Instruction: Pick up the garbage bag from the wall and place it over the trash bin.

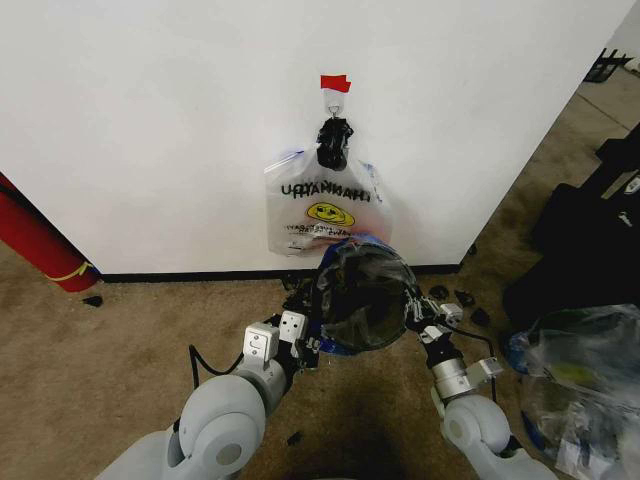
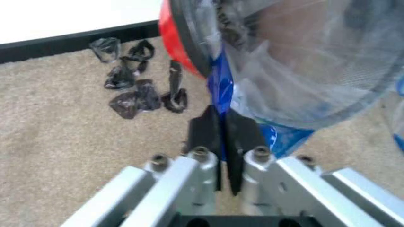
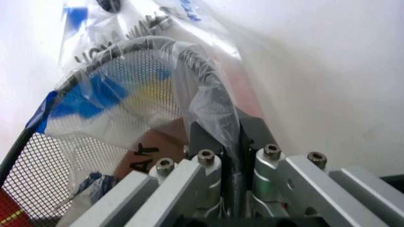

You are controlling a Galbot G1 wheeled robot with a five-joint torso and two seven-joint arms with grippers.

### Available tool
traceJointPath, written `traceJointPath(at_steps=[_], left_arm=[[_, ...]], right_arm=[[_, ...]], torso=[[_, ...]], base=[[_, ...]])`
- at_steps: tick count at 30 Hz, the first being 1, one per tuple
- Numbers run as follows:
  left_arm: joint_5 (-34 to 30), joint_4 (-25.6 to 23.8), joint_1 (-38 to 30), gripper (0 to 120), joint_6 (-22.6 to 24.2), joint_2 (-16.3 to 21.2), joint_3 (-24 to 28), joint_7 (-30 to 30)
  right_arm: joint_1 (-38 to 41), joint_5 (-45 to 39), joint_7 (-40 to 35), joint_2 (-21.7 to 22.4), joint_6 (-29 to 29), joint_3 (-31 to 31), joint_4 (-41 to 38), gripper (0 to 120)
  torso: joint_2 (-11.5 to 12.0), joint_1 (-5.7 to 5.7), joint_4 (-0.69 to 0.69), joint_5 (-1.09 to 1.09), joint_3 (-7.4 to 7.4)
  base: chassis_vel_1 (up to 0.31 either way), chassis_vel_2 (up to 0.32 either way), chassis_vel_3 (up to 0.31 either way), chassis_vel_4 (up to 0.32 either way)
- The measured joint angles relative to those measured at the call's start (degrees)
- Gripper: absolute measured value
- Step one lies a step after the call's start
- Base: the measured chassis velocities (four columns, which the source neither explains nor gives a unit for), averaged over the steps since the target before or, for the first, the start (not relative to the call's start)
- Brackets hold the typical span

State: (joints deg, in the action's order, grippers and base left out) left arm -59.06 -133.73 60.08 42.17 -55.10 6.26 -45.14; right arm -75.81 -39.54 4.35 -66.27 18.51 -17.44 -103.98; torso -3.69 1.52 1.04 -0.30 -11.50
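The garbage bag (image 1: 362, 285) is draped over the black wire-mesh trash bin (image 1: 330, 262), which is held up off the carpet just in front of the wall (image 1: 160, 120). My left gripper (image 1: 312, 345) is at the bin's left side, shut on the bag's blue trim (image 2: 222, 90). At the bin's right side, my right gripper (image 1: 418, 318) is shut on the bag's film (image 3: 218, 113) where it lies over the rim. The mesh (image 3: 38, 175) shows through the plastic, and the bin's red band (image 2: 178, 42) is visible.
A bundle of like bags (image 1: 325, 205) hangs by a black clip from the hook under red tape (image 1: 335, 83). Small black scraps (image 2: 136, 90) lie by the baseboard. A red cylinder (image 1: 35, 245) leans at left; a clear sack (image 1: 580, 375) and dark bags sit at right.
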Motion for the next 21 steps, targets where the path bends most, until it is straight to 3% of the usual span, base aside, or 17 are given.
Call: traceJointPath(at_steps=[5, 12, 21], left_arm=[[4.9, 2.1, 1.6, 0, 0.0, 0.7, -0.8, 1.6], [12.5, 7.7, 3.3, 0, -0.3, 0.6, -0.8, 5.1], [14.8, 8.5, 3.3, 0, -3.0, -0.5, -1.1, 7.0]], right_arm=[[-1.0, -1.9, -2.9, 0.5, -2.4, -0.2, -1.5, 1], [-3.5, -12.0, -8.0, 1.1, -8.8, -0.3, -8.2, 1], [-5.0, -12.6, -10.1, 1.2, -11.8, -0.4, -10.1, 1]], torso=[[0.0, 0.0, 0.0, 0.0, 0.0], [0.0, 0.0, 0.0, 0.0, 0.0], [0.0, 0.0, 0.01, 0.0, 0.0]], base=[[0.0, 0.0, 0.0, 0.0], [0.0, 0.0, 0.0, 0.0], [0.0, 0.0, 0.0, 0.0]])
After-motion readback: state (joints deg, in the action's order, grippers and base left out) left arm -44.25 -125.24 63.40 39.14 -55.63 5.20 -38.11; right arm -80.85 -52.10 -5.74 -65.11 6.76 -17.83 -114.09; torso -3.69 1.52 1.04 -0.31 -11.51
